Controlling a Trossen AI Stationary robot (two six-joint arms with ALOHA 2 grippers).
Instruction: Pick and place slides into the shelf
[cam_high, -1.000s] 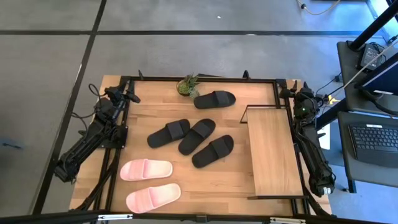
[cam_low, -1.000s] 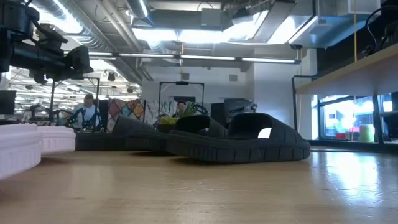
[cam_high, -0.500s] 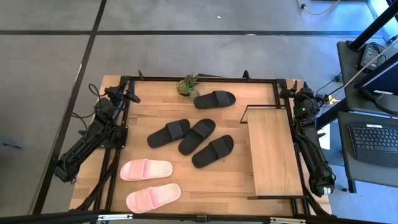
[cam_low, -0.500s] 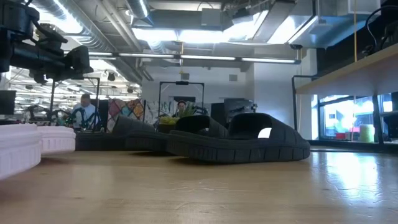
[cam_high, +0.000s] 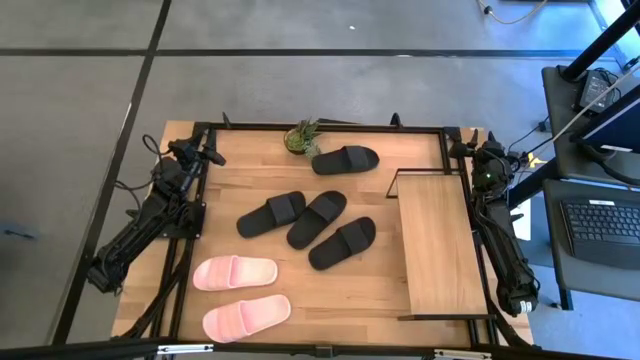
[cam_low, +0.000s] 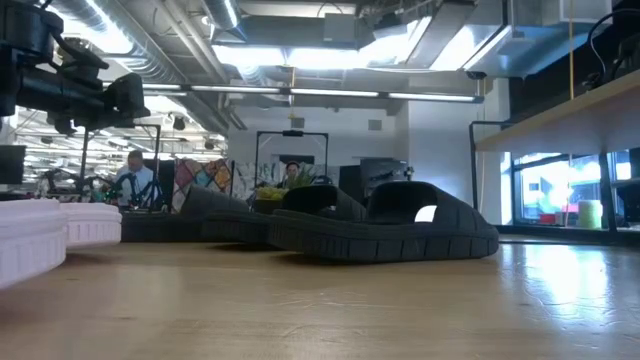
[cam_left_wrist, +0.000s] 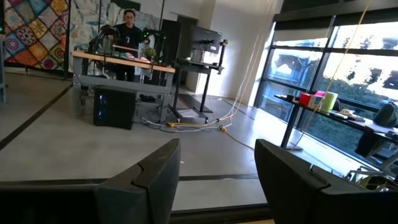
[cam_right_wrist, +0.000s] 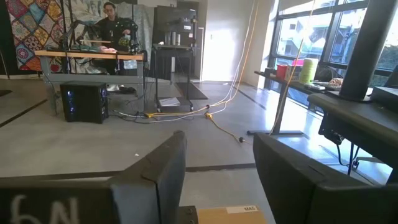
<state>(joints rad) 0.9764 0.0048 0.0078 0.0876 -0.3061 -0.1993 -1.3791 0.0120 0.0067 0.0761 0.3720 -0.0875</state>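
Bare table lies between the black slides and the shelf; the shelf's top board is unoccupied. A small plant crowds the far slide. The pink slides fill the near-left corner

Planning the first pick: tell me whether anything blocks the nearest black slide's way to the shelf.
Nothing visible does. The matte black open-toe slide nearest the low light-wood shelf has only bare wooden tabletop between them. The open left gripper and open right gripper wait at the table's far corners.
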